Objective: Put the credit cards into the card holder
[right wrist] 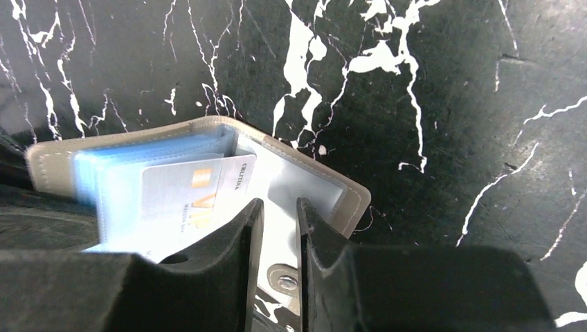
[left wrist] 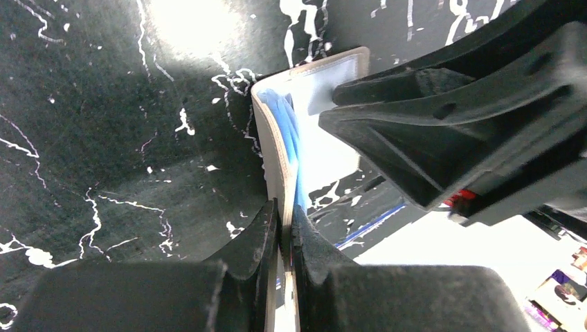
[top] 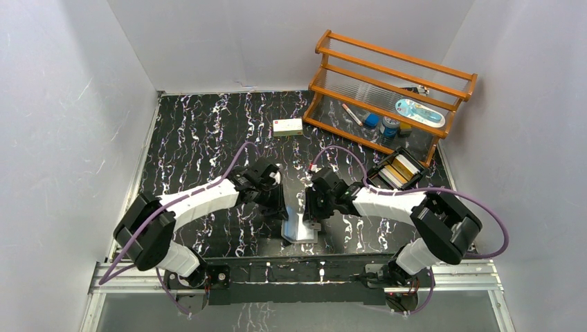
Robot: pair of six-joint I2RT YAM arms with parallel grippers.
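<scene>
Bright, even overhead light fills the top view, leaving faint reflections and only soft shadows on the glossy black marbled table (top: 201, 131). In the left wrist view, glare burns out a patch of tabletop at the upper edge, and the lower right corner is overexposed to white. In the right wrist view, the left end of the card holder (right wrist: 291, 181) is smeared by blur.

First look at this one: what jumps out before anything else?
At the centre of the table, the left gripper pinches a flap of the open card holder and the right gripper is part open over it, holding nothing. A pale card with an orange mark sits among its blue sleeves. A wooden rack stands back right.
</scene>
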